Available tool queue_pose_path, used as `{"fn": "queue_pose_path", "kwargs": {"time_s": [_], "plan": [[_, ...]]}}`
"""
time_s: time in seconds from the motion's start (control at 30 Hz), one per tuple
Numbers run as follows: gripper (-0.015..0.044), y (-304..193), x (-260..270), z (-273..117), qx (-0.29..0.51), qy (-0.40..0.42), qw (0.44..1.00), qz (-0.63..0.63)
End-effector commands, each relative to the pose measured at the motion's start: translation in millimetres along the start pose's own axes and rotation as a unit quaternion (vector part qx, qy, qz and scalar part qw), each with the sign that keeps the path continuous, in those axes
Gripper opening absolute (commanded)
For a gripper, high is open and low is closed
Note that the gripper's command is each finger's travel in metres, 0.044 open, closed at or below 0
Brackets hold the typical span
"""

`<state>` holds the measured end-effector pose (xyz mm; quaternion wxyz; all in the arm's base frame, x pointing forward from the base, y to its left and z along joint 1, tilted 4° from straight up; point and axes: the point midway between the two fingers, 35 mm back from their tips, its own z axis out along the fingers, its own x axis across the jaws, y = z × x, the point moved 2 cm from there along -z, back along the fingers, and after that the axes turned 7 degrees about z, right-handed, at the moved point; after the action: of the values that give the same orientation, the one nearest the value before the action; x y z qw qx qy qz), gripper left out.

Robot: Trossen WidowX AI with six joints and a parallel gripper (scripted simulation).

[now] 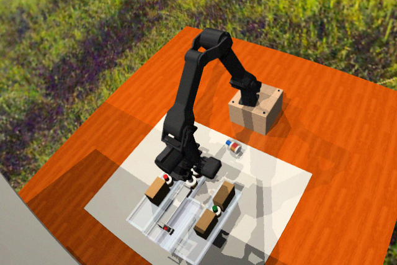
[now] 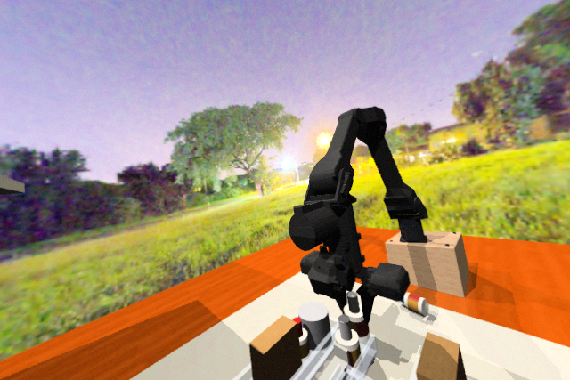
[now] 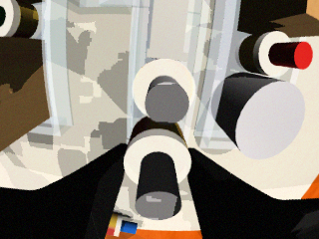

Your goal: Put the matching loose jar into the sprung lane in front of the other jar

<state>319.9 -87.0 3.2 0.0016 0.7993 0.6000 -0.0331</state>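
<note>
We see the pincer [image 3: 159, 159] pinching a grey-capped jar [image 3: 159, 182]. It stands just before the matching jar [image 3: 165, 96] in the middle lane [image 1: 182, 210], away from the counter [image 1: 320, 111] edges.

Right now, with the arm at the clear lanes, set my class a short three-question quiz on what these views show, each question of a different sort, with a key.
1. True or false: the jaws of the gripper are shut on a grey-capped jar.
2. Multiple choice: the blue-capped jar is (A) lying on its side on the white mat, (B) standing in a lane, (C) on the wooden block.
3. Fill in: in the wrist view, the jar just ahead of the held one, the second jar, has a ____ cap.

Key: 1 true; 2 A; 3 grey.
</note>
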Motion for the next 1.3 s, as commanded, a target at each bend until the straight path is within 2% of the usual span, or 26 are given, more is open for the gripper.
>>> {"fn": "queue_pose_path", "kwargs": {"time_s": [0.0,1.27], "plan": [[0.0000,12.0,0.8,-5.0,-0.017,0.000,1.000,0.002],[0.0000,16.6,1.4,-6.9,-0.018,0.000,1.000,0.002]]}}
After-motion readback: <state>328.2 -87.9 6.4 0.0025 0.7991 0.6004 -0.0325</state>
